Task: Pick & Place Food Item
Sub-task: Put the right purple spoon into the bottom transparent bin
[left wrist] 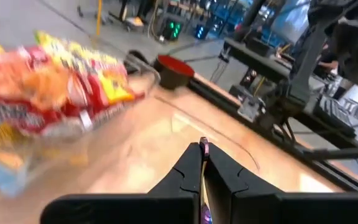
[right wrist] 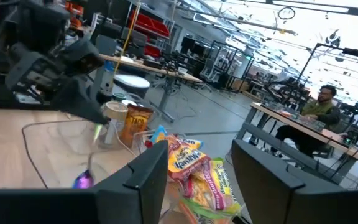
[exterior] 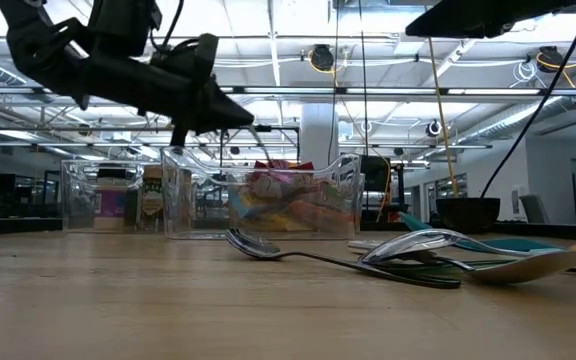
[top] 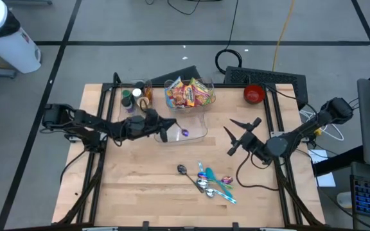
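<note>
Spoons: a loose pile of shiny metal and teal plastic spoons (top: 209, 181) lies on the near part of the pale wood-grain worktop (top: 140, 199), with bare wood all round it.
Left pincer: the left pincer (top: 166, 131) hangs over the clear tray; its dark fingers are pressed together on the thin handle of a small purple spoon (top: 184, 133), whose bowl shows just past the tips.
Right pincer: the right pincer (top: 241, 133) stands partly spread and empty, raised above bare worktop to the right of the tray, well apart from the pile.
Tray: a clear, round-cornered plastic tray (top: 198, 130) sits mid-worktop; what lies in it is hard to tell through the glare.
Food: crinkly red, yellow and orange snack packets (top: 188, 94) fill a clear bin (top: 209, 99) just behind the tray.
Far edge: jars (top: 135, 96) stand left of the bin, a glossy red bowl (top: 254, 94) at the right corner.
</note>
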